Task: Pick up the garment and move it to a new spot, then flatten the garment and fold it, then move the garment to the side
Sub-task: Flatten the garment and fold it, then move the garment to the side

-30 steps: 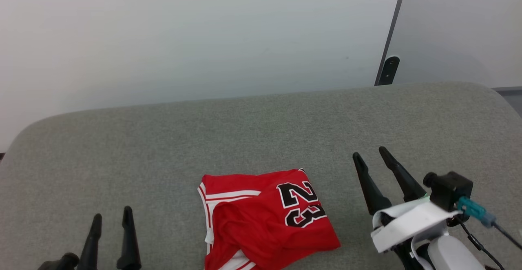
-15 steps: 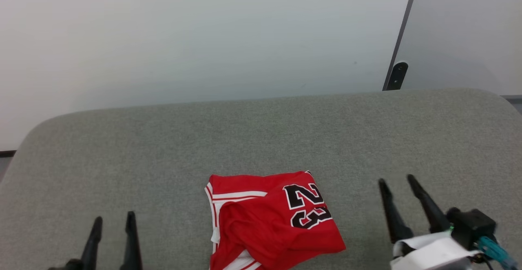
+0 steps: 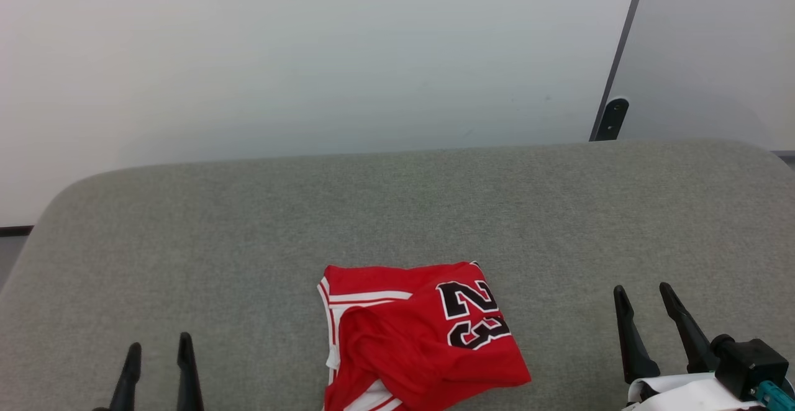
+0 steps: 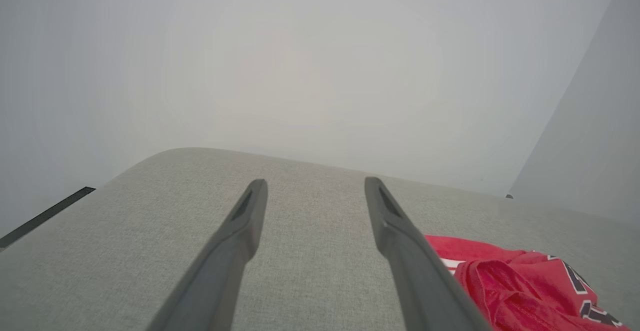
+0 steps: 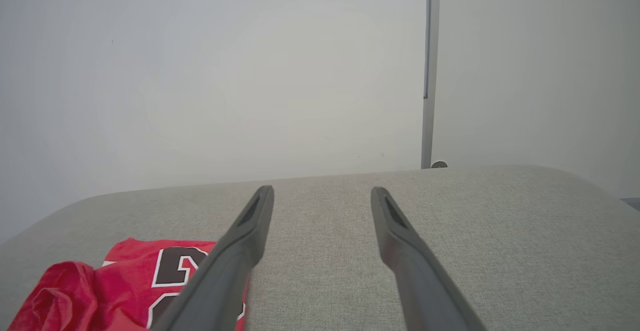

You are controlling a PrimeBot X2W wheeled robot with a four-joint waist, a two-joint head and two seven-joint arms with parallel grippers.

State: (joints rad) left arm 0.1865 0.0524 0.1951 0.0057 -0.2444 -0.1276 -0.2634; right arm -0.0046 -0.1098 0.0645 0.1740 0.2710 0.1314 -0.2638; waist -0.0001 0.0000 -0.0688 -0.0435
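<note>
The garment [image 3: 422,336], bright red with white stripes and a black "23", lies folded in a rumpled bundle on the grey cushioned surface [image 3: 397,212], near its front edge. It also lies at the lower right of the left wrist view [image 4: 520,286] and the lower left of the right wrist view [image 5: 125,286]. My left gripper [image 3: 158,347] stands open at the lower left, well apart from the garment, with nothing between its fingers [image 4: 240,231]. To the garment's right my right gripper [image 3: 643,294] is open and empty too, fingers [image 5: 395,231] pointing toward the back.
A pale wall [image 3: 310,57] rises behind the cushioned surface. A dark vertical strip with a black bracket [image 3: 612,119] stands at the back right. The surface has rounded corners at left and right.
The right gripper has drawn back toward the lower right, away from the garment. The left gripper has shifted slightly, staying level. The camera has shifted a little; the garment lies as before.
</note>
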